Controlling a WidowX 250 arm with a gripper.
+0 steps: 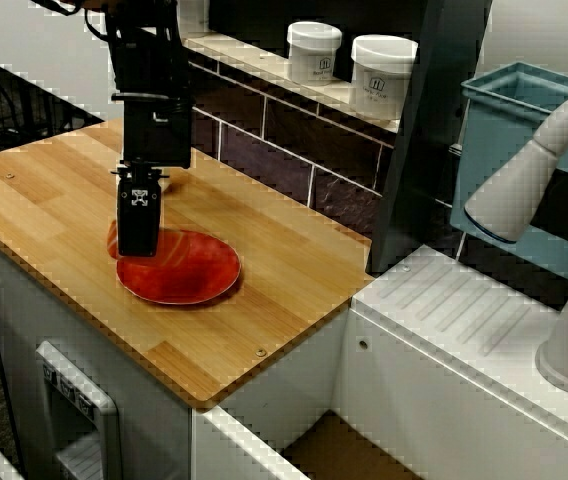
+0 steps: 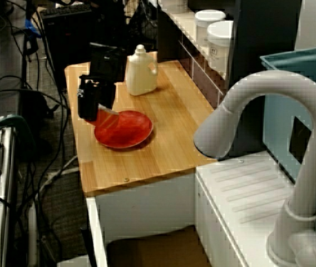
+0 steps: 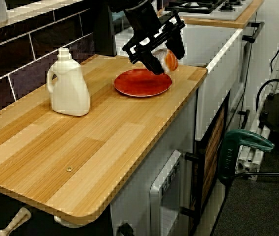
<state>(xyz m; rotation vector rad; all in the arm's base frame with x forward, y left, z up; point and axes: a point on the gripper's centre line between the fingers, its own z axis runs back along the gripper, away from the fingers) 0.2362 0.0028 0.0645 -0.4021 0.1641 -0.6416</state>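
The gripper point(image 3: 160, 64) was clamped on an orange object point(image 3: 169, 60), held over the edge of the red plate point(image 3: 139, 84), not yet set down.

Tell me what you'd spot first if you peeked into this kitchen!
The bright red plate on the wooden counter jumps out first. Over its edge, a black robot arm reaches down, its jaws closed on an orange-and-white thing. A white jug stands close by on the same counter.
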